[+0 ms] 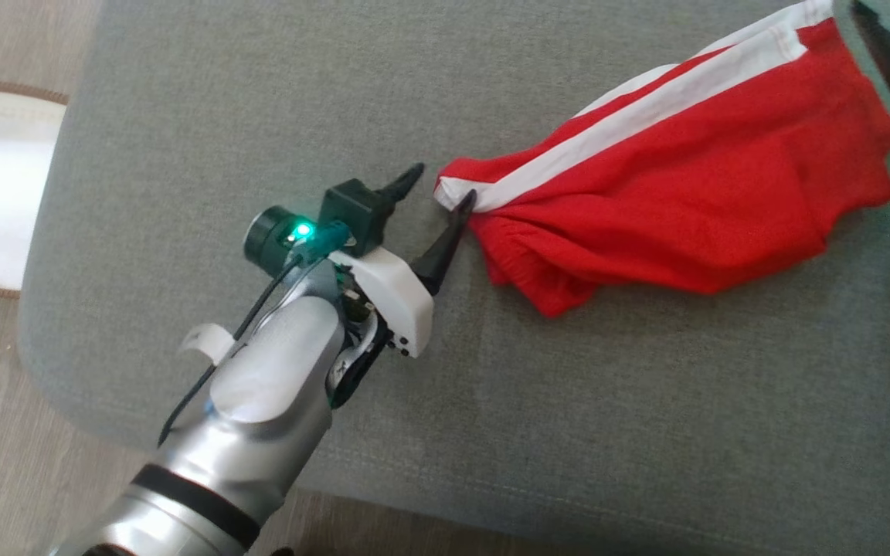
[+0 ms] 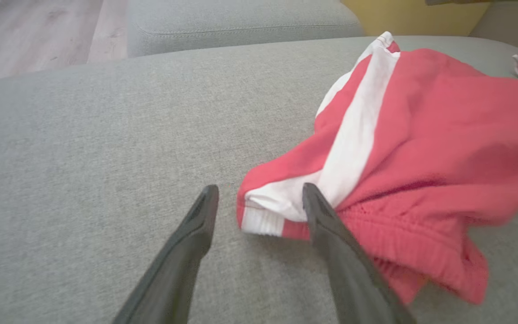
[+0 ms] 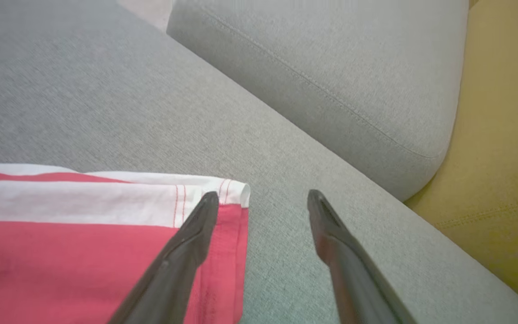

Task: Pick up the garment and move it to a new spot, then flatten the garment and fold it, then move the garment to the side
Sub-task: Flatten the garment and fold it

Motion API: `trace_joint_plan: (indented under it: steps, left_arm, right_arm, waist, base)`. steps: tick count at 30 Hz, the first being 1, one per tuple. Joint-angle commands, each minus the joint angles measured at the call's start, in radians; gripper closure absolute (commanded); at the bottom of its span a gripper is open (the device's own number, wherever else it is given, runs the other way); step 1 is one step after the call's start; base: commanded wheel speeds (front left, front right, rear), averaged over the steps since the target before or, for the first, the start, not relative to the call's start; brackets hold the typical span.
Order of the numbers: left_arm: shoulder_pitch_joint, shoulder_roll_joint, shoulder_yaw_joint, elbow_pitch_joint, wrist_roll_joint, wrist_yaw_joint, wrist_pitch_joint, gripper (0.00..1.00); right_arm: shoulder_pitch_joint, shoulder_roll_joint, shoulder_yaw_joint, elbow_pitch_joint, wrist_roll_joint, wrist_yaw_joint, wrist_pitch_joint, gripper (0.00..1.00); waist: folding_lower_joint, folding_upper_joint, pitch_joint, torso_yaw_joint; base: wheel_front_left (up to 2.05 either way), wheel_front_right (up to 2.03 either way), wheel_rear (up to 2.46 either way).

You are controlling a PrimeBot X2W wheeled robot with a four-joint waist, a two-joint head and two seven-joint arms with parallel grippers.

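Cushion of grey woven sofa fabric (image 1: 568, 432) lies under both end effectors and carries the work. On it rests the garment, a pair of red knit shorts with a white side stripe (image 1: 692, 177), spanning the gap between the two grippers. The left gripper (image 1: 443, 184) stands with its jaws wide apart and grips nothing. Its inner finger lies against the white-striped corner of the gathered red elastic waistband (image 2: 376, 234), and its outer finger sits clear on bare fabric. The right gripper (image 3: 263, 195) is equally spread and empty. One finger overlaps the stitched white hem corner (image 3: 236, 189), the other is beside it over the cushion. The long axis of the shorts follows the stripe, running from the left fingertips to the right fingertips. The waistband end points at the left gripper and the leg opening at the right. The step in hand is judged to be flattening, as the cloth bunches and overlaps just beyond the left fingers. To do it well, close each gripper on its own corner and take all layers. Draw the grippers apart along the stripe only until the slack goes. Keep the fingers low to the cushion so that the edge away from the stripe does not roll under.
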Motion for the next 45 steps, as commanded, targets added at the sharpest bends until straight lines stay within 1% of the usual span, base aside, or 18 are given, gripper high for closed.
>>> trace_joint_plan:
  steps: [1, 4, 10, 13, 15, 18, 21, 24, 25, 27, 28, 29, 33, 36, 40, 45]
  left_arm:
    - [-0.033, 0.012, 0.042, -0.009, 0.001, 0.011, -0.02, 0.0]
    - [-0.03, 0.011, 0.064, 0.013, -0.015, 0.023, -0.039, 0.0]
    - [0.002, 0.02, 0.137, -0.01, -0.053, 0.058, -0.066, 0.0]
    - [0.033, 0.027, 0.187, -0.058, -0.068, 0.081, -0.071, 0.0]
    - [0.059, 0.033, 0.232, -0.121, -0.068, 0.099, -0.071, 0.0]
    - [0.119, 0.036, 0.3, -0.223, -0.059, 0.122, -0.072, 0.0]
    - [0.191, 0.034, 0.363, -0.314, -0.047, 0.142, -0.072, 0.0]
    - [0.267, 0.024, 0.421, -0.393, -0.041, 0.155, -0.072, 0.0]
    - [0.316, 0.017, 0.453, -0.438, -0.035, 0.157, -0.072, 0.0]
    - [0.362, 0.012, 0.478, -0.475, -0.022, 0.153, -0.072, 0.0]
    - [0.383, 0.01, 0.49, -0.49, -0.013, 0.151, -0.072, 0.0]
    - [0.383, 0.01, 0.49, -0.49, -0.013, 0.151, -0.072, 0.0]
    - [0.463, 0.0, 0.533, -0.535, 0.023, 0.139, -0.072, 0.0]
    - [0.518, -0.007, 0.55, -0.563, 0.053, 0.121, -0.072, 0.0]
    - [0.579, -0.014, 0.555, -0.581, 0.087, 0.102, -0.072, 0.0]
    - [0.613, -0.017, 0.555, -0.591, 0.086, 0.097, -0.072, 0.0]
  right_arm:
    - [-0.008, 0.009, -0.005, -0.006, 0.01, -0.001, -0.043, 0.0]
    - [0.004, 0.034, -0.002, 0.025, 0.019, -0.001, -0.121, 0.0]
    - [0.046, 0.098, -0.064, 0.074, 0.036, -0.001, -0.33, 0.0]
    - [0.09, 0.135, -0.1, 0.075, 0.037, -0.001, -0.436, 0.0]
    - [0.119, 0.157, -0.136, 0.071, 0.033, -0.001, -0.503, 0.0]
    - [0.171, 0.192, -0.207, 0.06, 0.025, -0.001, -0.566, 0.0]
    - [0.246, 0.244, -0.31, 0.033, 0.046, -0.001, -0.59, 0.0]
    - [0.329, 0.281, -0.396, -0.022, 0.018, -0.001, -0.599, 0.0]
    - [0.394, 0.304, -0.455, -0.061, -0.017, -0.001, -0.601, 0.0]
    - [0.456, 0.315, -0.491, -0.101, -0.112, -0.001, -0.603, 0.0]
    - [0.488, 0.331, -0.513, -0.127, -0.152, -0.001, -0.603, 0.0]
    - [0.488, 0.331, -0.513, -0.127, -0.152, -0.001, -0.603, 0.0]
    - [0.626, 0.426, -0.615, -0.224, -0.253, -0.001, -0.603, 0.0]
    - [0.727, 0.488, -0.665, -0.3, -0.325, -0.001, -0.598, 0.0]
    - [0.837, 0.567, -0.732, -0.385, -0.376, -0.001, -0.58, 0.0]
    - [0.911, 0.613, -0.776, -0.457, -0.408, -0.001, -0.557, 0.0]
  waist:
    - [-0.0001, 0.0, -0.012, -0.014]
    - [-0.0001, 0.0, -0.036, -0.035]
    - [-0.0001, 0.0, -0.109, -0.082]
    - [-0.0001, 0.0, -0.155, -0.106]
    - [-0.0001, 0.0, -0.184, -0.123]
    - [-0.0001, 0.0, -0.224, -0.147]
    - [-0.0001, 0.0, -0.26, -0.169]
    - [-0.0001, 0.0, -0.291, -0.187]
    - [-0.0001, 0.0, -0.308, -0.2]
    - [-0.0001, 0.0, -0.319, -0.215]
    - [-0.0001, 0.0, -0.322, -0.223]
    - [-0.0001, 0.0, -0.322, -0.223]
    - [-0.0001, 0.0, -0.338, -0.253]
    - [-0.0001, 0.0, -0.35, -0.266]
    - [-0.0001, 0.0, -0.36, -0.273]
    - [-0.0001, 0.0, -0.362, -0.269]
  base:
    - [0.0, 0.0, 0.0]
    - [0.0, 0.0, 0.0]
    - [0.0, 0.0, 0.0]
    - [0.0, 0.0, 0.0]
    - [0.0, 0.0, 0.0]
    - [0.0, 0.0, 0.0]
    - [0.0, 0.0, 0.0]
    - [0.0, 0.0, 0.0]
    - [0.0, 0.0, 0.0]
    - [0.0, 0.0, 0.0]
    - [0.0, 0.0, 0.0]
    - [0.0, 0.0, 0.0]
    - [0.0, 0.0, 0.0]
    - [0.0, 0.0, 0.0]
    - [0.0, 0.0, 0.0]
    - [0.0, 0.0, 0.0]
